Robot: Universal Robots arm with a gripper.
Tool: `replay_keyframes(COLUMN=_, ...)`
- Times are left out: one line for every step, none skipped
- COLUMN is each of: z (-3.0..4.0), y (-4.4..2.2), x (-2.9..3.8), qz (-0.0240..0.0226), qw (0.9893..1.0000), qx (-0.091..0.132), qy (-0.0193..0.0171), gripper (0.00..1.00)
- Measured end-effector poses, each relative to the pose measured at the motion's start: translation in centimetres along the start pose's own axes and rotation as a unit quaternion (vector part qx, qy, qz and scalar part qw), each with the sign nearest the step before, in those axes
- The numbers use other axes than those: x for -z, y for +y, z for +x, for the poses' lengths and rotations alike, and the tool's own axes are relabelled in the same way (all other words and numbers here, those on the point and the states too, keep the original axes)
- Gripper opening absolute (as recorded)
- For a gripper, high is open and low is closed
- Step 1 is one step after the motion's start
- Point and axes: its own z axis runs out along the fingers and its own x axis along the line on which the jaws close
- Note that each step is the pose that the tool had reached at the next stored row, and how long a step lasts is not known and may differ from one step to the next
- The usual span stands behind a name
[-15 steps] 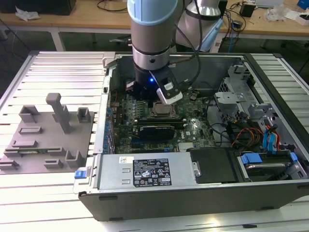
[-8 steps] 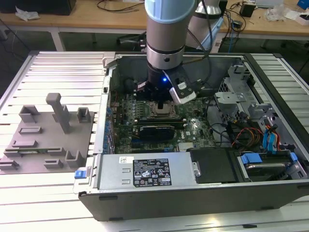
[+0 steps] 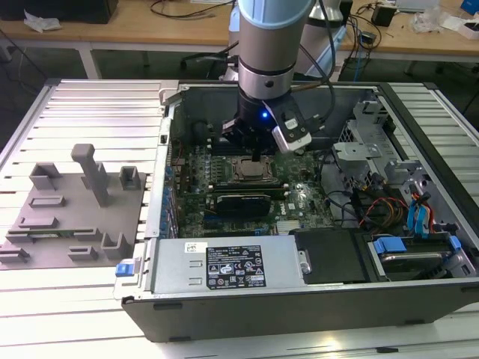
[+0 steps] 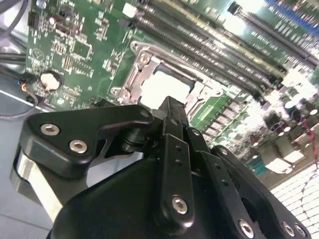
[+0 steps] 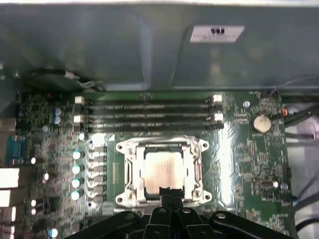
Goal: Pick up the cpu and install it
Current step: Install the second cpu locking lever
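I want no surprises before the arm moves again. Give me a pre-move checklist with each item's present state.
1. The cpu lies inside the socket frame on the motherboard: ok, in both wrist views.
2. The cpu sits fully flat and keyed in the frame: cannot tell.
3. The gripper is over the socket, above the cpu: ok.
4. The gripper has let go of the cpu: ok; its tip sits at the chip's edge in the first wrist view.
5. The memory slots beside the socket are apart from the gripper: ok.
6. The arm stands inside the open computer case, not touching its walls: ok in the exterior view.
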Motion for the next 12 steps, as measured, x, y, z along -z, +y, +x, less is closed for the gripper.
replay_keyframes(z=-0.03, y=0.15, x=-0.03, qz=0.0, qw=1.0, qx=0.0, qy=0.0001, gripper=0.11)
replay_keyframes(z=-0.04, y=0.15, x=-0.03, qz=0.0, qw=1.0, qx=0.0, qy=0.0, gripper=0.11)
replay_keyframes(z=-0.04, y=0.15, x=-0.03, qz=-0.0001, qw=1.0, qx=0.0, qy=0.0, gripper=0.11)
replay_keyframes(z=-0.04, y=0.15, x=-0.02, qz=0.0, qw=1.0, qx=0.0, qy=0.0, gripper=0.11)
replay_keyframes(z=-0.04, y=0.15, x=-0.02, qz=0.0, qw=1.0, qx=0.0, qy=0.0, gripper=0.11)
replay_keyframes(z=-0.04, y=0.15, x=-0.02, qz=0.0, qw=1.0, qx=0.0, qy=0.0, gripper=0.11)
replay_keyframes(z=-0.04, y=0.15, x=-0.03, qz=0.0, qw=1.0, qx=0.0, qy=0.0, gripper=0.11)
replay_keyframes(z=-0.04, y=0.15, x=-0.03, qz=0.0, qw=1.0, qx=0.0, qy=0.0, gripper=0.11)
replay_keyframes(z=-0.05, y=0.15, x=-0.03, qz=0.0, qw=1.0, qx=0.0, qy=0.0, gripper=0.11)
replay_keyframes(z=-0.05, y=0.15, x=-0.03, qz=0.0, qw=1.0, qx=0.0, qy=0.0, gripper=0.11)
replay_keyframes(z=-0.06, y=0.15, x=-0.02, qz=0.0, qw=1.0, qx=0.0, qy=0.0, gripper=0.11)
replay_keyframes(z=-0.06, y=0.15, x=-0.03, qz=0.0, qw=1.0, qx=0.0, qy=0.0, gripper=0.11)
